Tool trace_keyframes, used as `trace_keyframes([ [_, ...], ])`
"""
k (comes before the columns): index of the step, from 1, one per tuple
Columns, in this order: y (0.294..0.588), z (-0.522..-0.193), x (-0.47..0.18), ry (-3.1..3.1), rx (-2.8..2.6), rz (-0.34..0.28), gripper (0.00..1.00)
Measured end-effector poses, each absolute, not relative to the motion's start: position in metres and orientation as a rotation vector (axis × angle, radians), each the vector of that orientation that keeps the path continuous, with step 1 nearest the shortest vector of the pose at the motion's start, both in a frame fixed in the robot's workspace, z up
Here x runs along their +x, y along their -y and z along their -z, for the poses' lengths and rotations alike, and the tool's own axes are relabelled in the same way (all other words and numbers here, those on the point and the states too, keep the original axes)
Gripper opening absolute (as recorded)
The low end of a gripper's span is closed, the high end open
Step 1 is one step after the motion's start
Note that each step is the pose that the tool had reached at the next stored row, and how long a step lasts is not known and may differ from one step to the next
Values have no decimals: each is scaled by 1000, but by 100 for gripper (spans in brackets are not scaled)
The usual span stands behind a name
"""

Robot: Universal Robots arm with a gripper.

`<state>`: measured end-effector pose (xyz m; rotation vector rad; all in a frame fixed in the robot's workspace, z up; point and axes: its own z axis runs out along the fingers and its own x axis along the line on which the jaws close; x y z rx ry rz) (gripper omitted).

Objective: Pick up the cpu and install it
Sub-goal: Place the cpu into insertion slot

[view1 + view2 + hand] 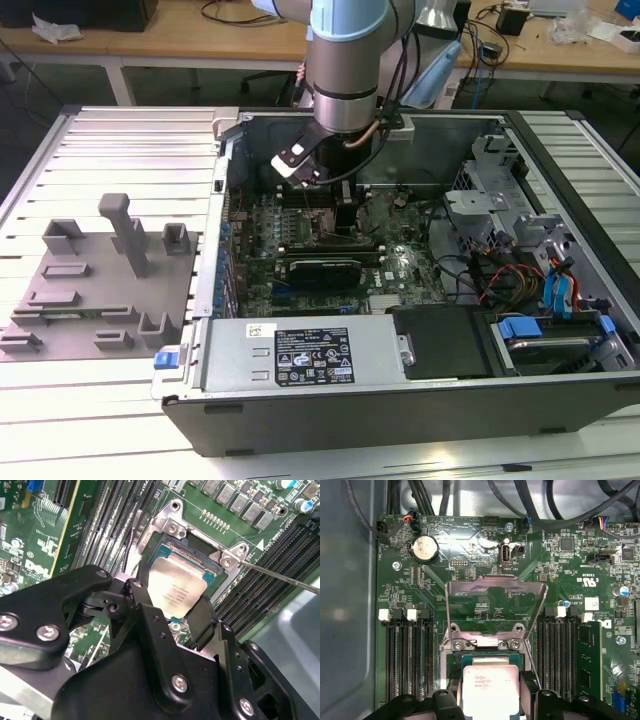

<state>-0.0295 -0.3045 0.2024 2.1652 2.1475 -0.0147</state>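
Observation:
The cpu (176, 586), a flat square chip with a silvery top, sits between my gripper's (175, 594) two black fingers (202, 619), which press on its opposite edges. It hangs just over the open motherboard socket (202, 550), slightly tilted against the socket's frame. In the first wrist view the cpu (490, 686) lies below the raised metal load plate (492, 589). In the exterior view my gripper (343, 215) reaches down into the open computer case (400, 400), over the middle of the green board.
Rows of black memory slots (410, 665) flank the socket on both sides. A thin lever rod (280, 577) runs beside the frame. Cables and a drive cage (500, 215) fill the case's right. A grey fixture (100, 290) lies at the exterior view's left.

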Motion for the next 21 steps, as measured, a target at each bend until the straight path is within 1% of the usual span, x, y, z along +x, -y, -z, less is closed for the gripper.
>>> trace_keyframes([
  [21,305,-196,-32,-2156,2175,-4,55],
])
